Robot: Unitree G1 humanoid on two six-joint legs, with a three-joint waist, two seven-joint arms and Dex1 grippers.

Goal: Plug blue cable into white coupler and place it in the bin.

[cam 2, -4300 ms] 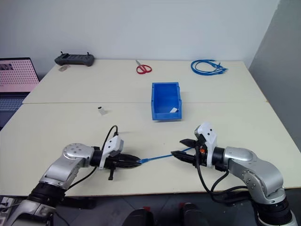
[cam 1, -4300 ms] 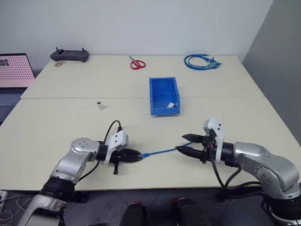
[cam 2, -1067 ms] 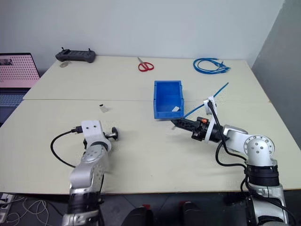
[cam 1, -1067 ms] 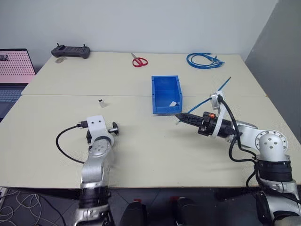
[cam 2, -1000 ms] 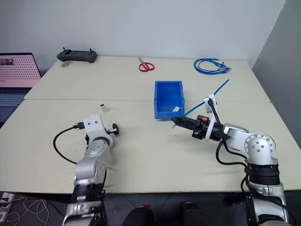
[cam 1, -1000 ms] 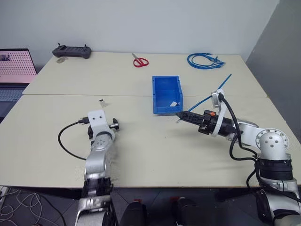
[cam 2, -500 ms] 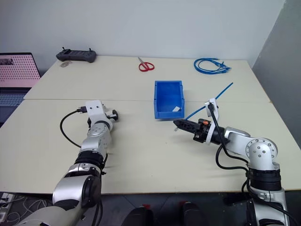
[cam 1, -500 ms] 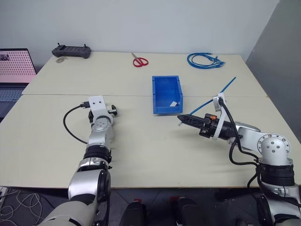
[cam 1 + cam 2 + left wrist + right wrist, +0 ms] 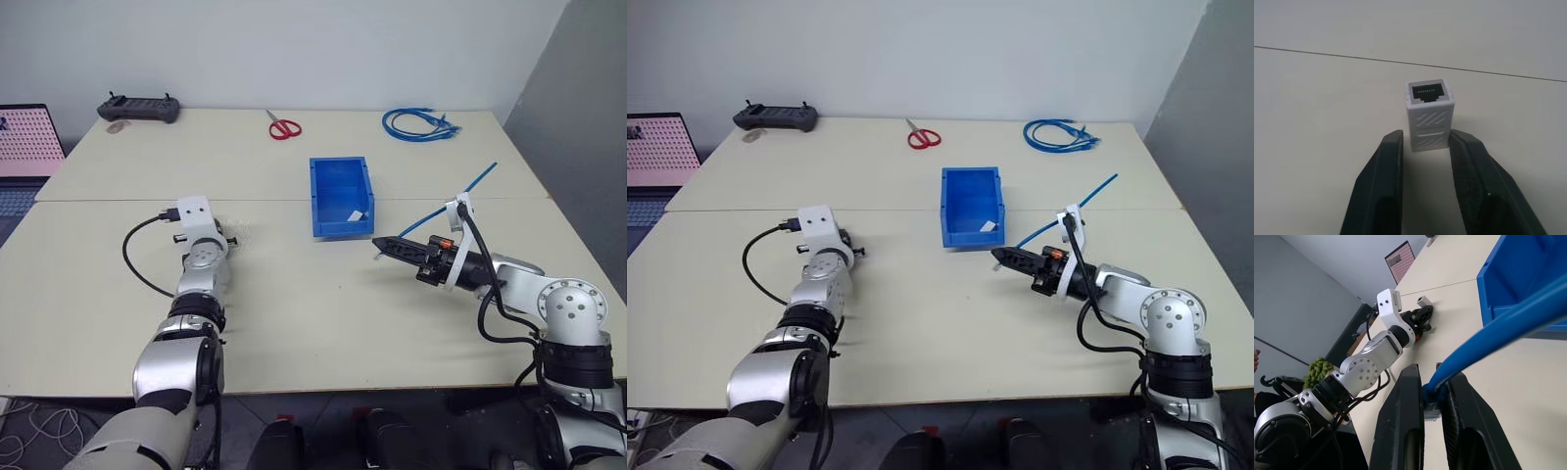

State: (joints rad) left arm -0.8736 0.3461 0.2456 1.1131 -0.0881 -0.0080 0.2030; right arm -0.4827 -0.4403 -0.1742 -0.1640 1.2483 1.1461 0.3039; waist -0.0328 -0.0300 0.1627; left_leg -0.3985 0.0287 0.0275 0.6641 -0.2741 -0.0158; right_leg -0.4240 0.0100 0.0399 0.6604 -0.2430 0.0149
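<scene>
The left arm stretched forward, its left gripper (image 9: 1425, 152) level, fingers narrowed with a slim gap. The right arm bent inward, its right gripper (image 9: 1432, 401) clamped tight.

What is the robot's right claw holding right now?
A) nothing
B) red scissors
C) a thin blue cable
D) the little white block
C: the right claw is pinched on the blue cable near its plug, and the strand runs up past the wrist.
</scene>
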